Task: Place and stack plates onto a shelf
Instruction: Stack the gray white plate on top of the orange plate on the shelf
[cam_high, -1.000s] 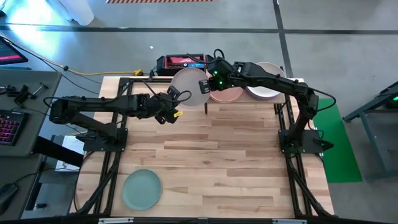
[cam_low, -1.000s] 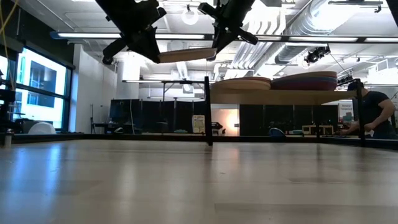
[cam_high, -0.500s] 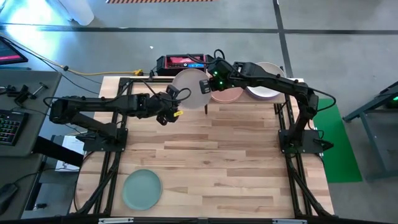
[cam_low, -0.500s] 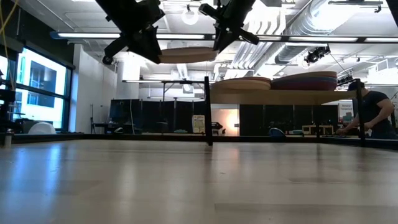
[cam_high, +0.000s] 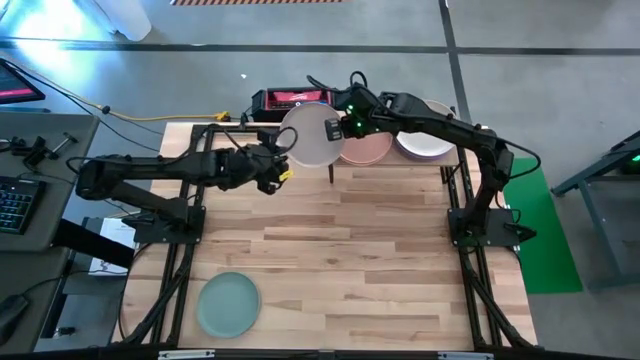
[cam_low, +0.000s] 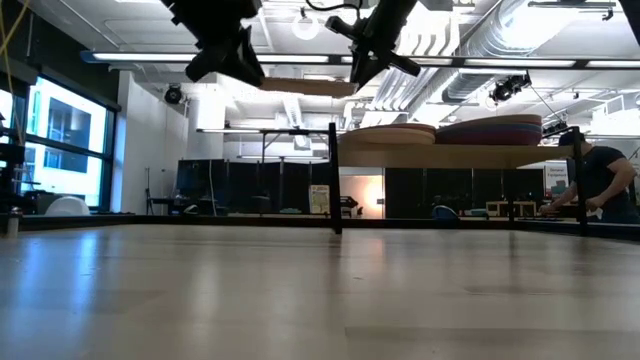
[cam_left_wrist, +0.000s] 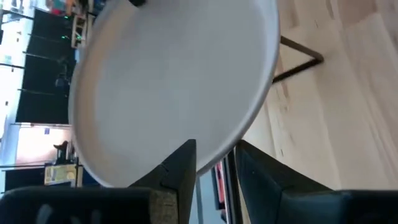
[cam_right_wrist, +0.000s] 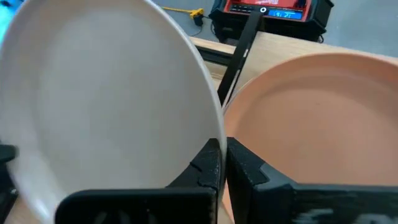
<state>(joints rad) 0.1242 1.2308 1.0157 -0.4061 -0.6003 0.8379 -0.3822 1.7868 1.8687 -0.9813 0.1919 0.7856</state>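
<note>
A teal-green plate (cam_high: 228, 303) lies alone at the near left corner of the wooden table (cam_high: 380, 260), well apart from the rest. Farther back, the right arm holds one grey-white plate (cam_high: 311, 134) in the air, above the table's far edge and just left of the shelf (cam_low: 450, 155). The plate is round, shallow and matte, held close to level, and seen edge-on from table height it hangs above the top of the shelf's stacks. The left gripper (cam_high: 278, 167) has opened and is letting go of the plate's left rim. The right gripper (cam_high: 335, 128) pinches the opposite rim, its fingers (cam_right_wrist: 208, 165) almost together on the thin edge. On the light-wood shelf with black posts, a pale pink plate (cam_high: 366, 148) tops the left stack and a grey-white plate with a purple rim showing beneath it (cam_high: 426, 142) tops the right stack. Behind the table, a black unit with a red top (cam_right_wrist: 270, 12) sits on the grey floor; its lit blue display carries writing too small to read. In the room beyond, a person (cam_low: 600, 180) stands at a bench.
</note>
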